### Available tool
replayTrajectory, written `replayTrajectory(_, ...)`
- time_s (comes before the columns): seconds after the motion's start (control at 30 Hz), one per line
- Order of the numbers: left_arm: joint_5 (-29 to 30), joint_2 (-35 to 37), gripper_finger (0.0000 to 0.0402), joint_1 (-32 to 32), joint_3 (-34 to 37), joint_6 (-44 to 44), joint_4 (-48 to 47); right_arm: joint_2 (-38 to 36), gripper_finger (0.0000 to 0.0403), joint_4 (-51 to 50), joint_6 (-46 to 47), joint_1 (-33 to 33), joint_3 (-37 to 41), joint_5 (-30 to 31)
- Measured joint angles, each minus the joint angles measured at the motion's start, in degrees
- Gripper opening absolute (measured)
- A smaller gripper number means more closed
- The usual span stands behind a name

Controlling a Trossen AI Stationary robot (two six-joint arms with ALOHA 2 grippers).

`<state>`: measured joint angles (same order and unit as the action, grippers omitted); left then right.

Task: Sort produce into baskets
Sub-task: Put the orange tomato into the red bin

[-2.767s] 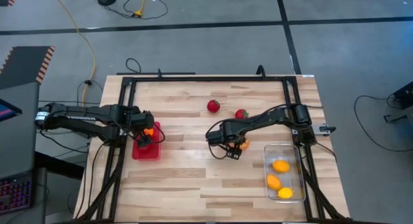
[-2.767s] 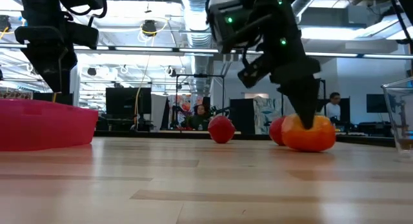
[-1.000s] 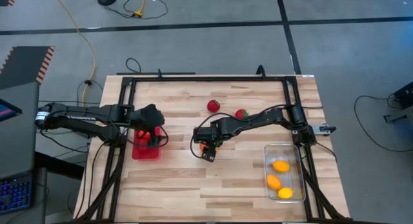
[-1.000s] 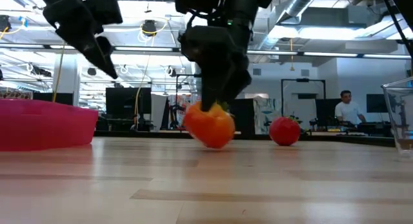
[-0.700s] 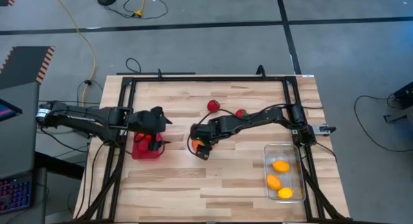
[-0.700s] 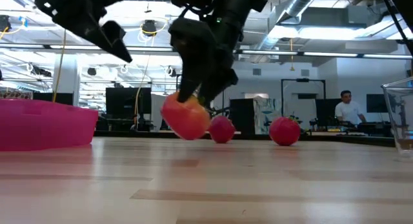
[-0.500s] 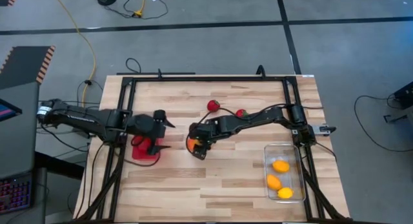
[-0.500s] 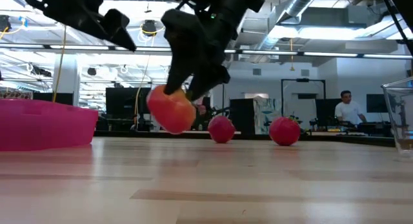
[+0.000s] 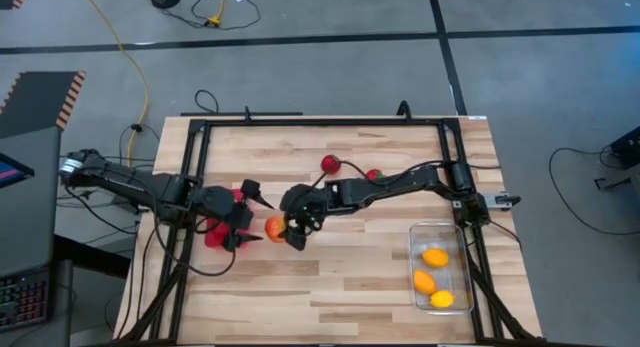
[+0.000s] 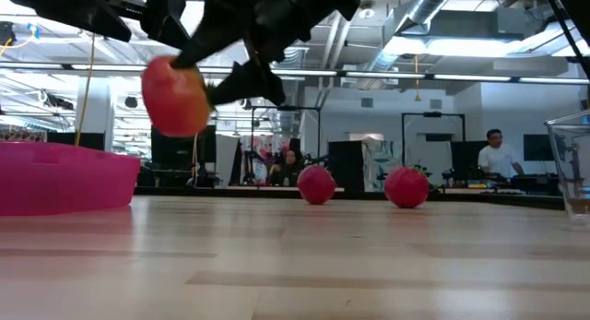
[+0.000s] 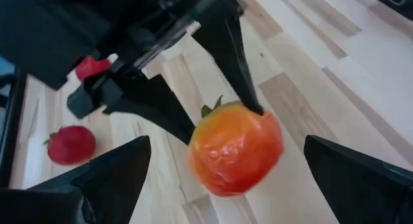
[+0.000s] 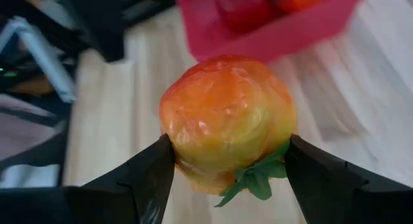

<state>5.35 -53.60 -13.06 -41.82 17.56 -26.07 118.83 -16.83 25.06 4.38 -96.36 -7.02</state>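
Tomato (image 9: 274, 228) is pinched by right gripper (image 9: 290, 227), held above table just beside red basket (image 9: 212, 234). Left gripper (image 9: 244, 215) is spread wide facing it; handover should be centred before release.

Beyond my wooden table (image 9: 330, 277) lies grey floor (image 9: 300, 77) with a yellow cable (image 9: 128, 62); monitors (image 10: 175, 149) stand under ceiling lights (image 10: 55, 73).
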Motion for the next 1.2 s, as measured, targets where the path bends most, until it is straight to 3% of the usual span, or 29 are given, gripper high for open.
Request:
replayTrajectory(0.43,-1.9,0.0,0.0396,-2.5,0.0,0.8,-0.2,0.0,0.0296,8.3,1.3,0.0,0.0,-7.2)
replayTrajectory(0.9,-3.8,0.0,0.0393,-2.5,0.0,0.7,-0.2,0.0,0.0296,15.5,2.1,0.0,0.0,-8.1)
replayTrajectory(1.2,-3.6,0.0,0.0317,-2.6,0.0,1.3,-0.3,0.0,0.0296,16.1,3.4,-0.1,0.0,-8.0)
